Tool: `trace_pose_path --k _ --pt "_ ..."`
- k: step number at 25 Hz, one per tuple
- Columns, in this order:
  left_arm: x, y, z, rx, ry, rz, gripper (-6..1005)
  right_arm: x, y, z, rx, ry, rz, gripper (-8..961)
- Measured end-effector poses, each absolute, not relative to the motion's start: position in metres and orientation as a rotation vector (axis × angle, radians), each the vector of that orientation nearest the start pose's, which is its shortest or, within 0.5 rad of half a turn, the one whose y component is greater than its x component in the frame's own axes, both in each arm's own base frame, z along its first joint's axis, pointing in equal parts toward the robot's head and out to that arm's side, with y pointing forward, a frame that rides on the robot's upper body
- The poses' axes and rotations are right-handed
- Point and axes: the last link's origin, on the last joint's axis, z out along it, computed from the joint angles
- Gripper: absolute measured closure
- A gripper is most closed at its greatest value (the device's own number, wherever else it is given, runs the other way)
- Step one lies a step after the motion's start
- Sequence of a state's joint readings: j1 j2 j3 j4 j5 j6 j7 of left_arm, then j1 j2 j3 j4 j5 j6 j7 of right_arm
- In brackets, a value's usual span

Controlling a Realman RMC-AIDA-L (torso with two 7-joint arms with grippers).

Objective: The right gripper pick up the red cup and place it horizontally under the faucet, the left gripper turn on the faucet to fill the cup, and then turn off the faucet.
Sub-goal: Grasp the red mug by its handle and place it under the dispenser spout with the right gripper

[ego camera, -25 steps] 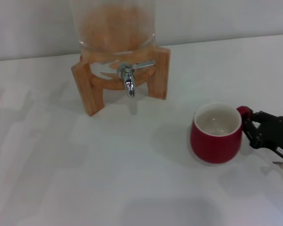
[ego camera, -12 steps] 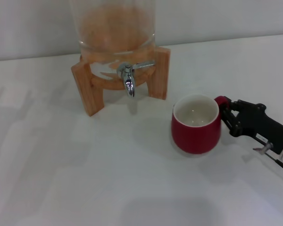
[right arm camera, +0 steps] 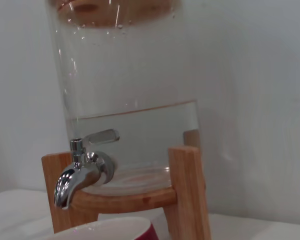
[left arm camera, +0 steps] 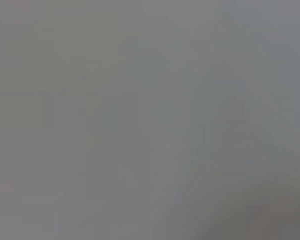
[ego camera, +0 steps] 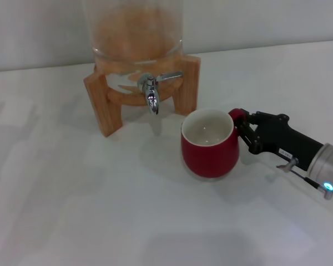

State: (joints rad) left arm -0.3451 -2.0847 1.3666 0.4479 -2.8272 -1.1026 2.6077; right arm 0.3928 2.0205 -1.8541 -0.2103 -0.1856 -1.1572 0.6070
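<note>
Upright, the squat red cup (ego camera: 209,145) shows a white, empty interior. Its loop handle is clamped by the right gripper (ego camera: 245,132), near the chrome faucet (ego camera: 151,88).

one red cup (ego camera: 210,145), one faucet (ego camera: 151,88), one glass dispenser (ego camera: 134,30), one pincer (ego camera: 243,128)

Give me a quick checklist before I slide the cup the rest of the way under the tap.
1. Right tool shut on the red cup handle: ok.
2. Cup upright, mouth up: ok.
3. Cup under the faucet spout: not ok, it sits to the robot's right of it and nearer the robot.
4. Clear of the wooden stand: ok, close.
5. Faucet flowing: no stream seen, ok.
6. Left tool position: cannot tell, not in view.
</note>
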Motion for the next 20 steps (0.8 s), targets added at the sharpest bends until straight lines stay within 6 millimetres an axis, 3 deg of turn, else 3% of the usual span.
trace_pose_path --k 20 --pt "-0.293 0.355 0.026 -1.673 -0.483 -0.951 170 0.285 0.340 -0.058 -2.193 0.600 0.783 817"
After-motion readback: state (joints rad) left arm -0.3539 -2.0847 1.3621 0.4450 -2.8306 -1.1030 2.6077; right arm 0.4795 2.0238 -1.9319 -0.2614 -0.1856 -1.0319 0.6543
